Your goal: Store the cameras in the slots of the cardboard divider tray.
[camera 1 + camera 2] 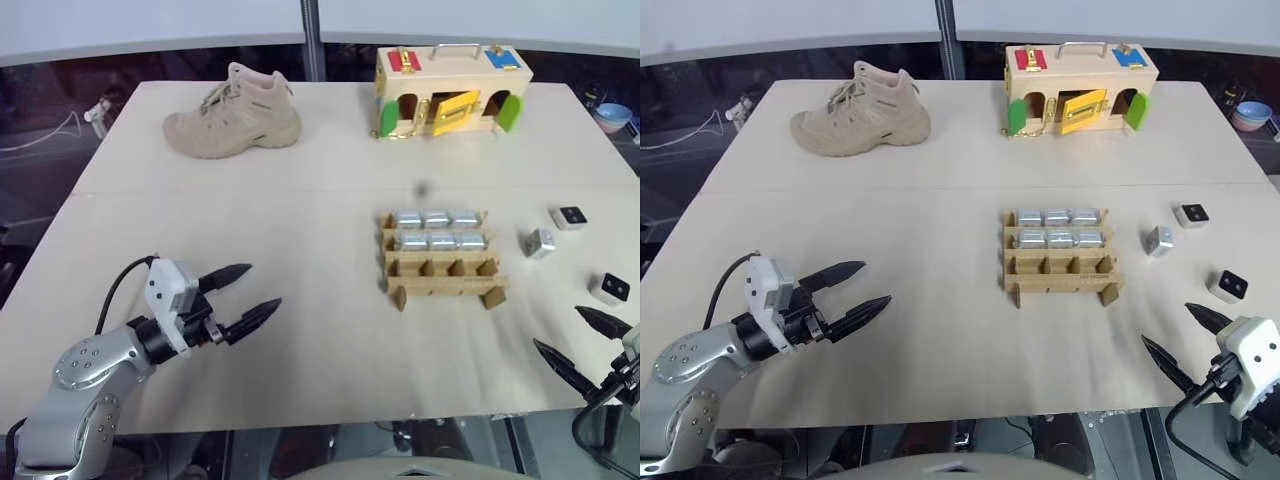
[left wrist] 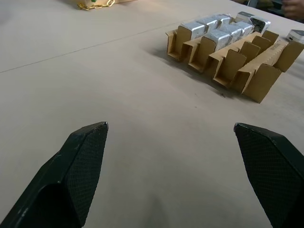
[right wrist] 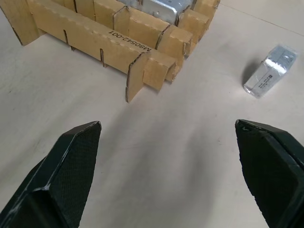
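Note:
The cardboard divider tray [image 1: 445, 287] sits right of the table's middle. Several silver cameras [image 1: 437, 218] fill its two far rows, and the near row's slots stand empty. Three loose cameras lie on the table to its right: one [image 1: 570, 217] lens up, one [image 1: 540, 243] tilted on its side, one [image 1: 611, 288] nearest my right gripper. My left gripper [image 1: 265, 284] hovers open over the near left of the table, pointing toward the tray [image 2: 223, 61]. My right gripper [image 1: 557, 327] is open near the front right edge, with a loose camera [image 3: 270, 71] and the tray's corner [image 3: 156, 66] ahead of it.
A tan boot [image 1: 235, 115] lies at the far left of the table. A pale wooden box with colourful doors [image 1: 450, 85] stands at the far right. Beyond the table's right edge is a small bowl [image 1: 612, 115].

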